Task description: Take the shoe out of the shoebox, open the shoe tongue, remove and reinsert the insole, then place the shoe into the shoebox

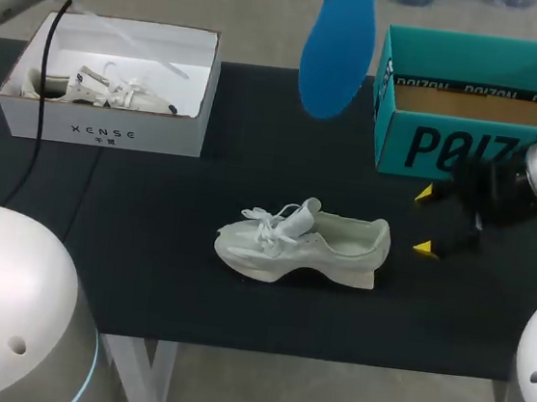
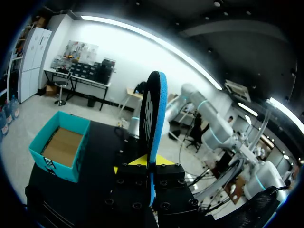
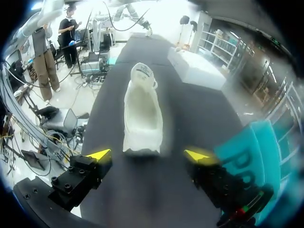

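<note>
Shoe (image 1: 302, 247) out of teal shoebox (image 1: 449, 149), on tabletop (image 1: 144, 274), tongue lifted. Your left claw (image 2: 151, 164) grips blue insole (image 1: 337, 49) aloft. Right claw (image 3: 149, 154) open, near heel. Left for you: reinsert insole, rebox shoe.

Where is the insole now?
In the head view the insole hangs above the table's far edge, between the white box and the teal box, held by the left fingers.

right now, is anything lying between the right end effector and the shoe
No. Only bare black table separates the open right end effector from the heel of the white shoe. This is clearest in the head view.
</note>
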Tool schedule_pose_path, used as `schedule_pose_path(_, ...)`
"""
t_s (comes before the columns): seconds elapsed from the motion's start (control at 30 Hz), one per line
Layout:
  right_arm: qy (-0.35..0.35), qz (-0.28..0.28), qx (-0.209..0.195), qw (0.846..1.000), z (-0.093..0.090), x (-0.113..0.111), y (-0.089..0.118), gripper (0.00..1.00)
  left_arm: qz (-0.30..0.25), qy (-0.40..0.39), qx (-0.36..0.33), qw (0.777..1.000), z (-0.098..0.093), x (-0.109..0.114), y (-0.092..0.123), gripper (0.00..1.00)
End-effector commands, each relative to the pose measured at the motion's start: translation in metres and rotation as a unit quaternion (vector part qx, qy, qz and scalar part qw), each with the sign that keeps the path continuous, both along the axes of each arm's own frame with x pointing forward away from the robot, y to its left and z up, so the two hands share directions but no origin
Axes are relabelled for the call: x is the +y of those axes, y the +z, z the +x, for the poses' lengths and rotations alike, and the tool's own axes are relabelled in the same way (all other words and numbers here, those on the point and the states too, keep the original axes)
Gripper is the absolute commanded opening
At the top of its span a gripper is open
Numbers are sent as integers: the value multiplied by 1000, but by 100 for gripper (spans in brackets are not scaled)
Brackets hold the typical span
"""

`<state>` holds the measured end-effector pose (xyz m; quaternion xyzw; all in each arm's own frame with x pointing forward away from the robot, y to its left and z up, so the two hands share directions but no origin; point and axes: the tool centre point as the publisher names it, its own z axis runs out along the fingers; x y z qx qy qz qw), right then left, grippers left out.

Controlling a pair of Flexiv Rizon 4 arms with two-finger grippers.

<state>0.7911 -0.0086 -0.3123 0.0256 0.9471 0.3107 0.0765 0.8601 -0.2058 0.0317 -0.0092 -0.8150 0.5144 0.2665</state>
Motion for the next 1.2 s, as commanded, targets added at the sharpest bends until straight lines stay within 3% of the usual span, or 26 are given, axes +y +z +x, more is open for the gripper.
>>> schedule_pose_path(0.03,-12,-130,15,991,-1,1,14,100,-1,1,0,1000,-1,0,-1,0)
schedule_pose_path(0.43,23,-195,22,980,2,30,24,100,-1,1,0,1000,-1,0,-1,0)
schedule_pose_path(1.2,22,-218,8,976,-3,28,33,100,-1,1,0,1000,-1,0,-1,0)
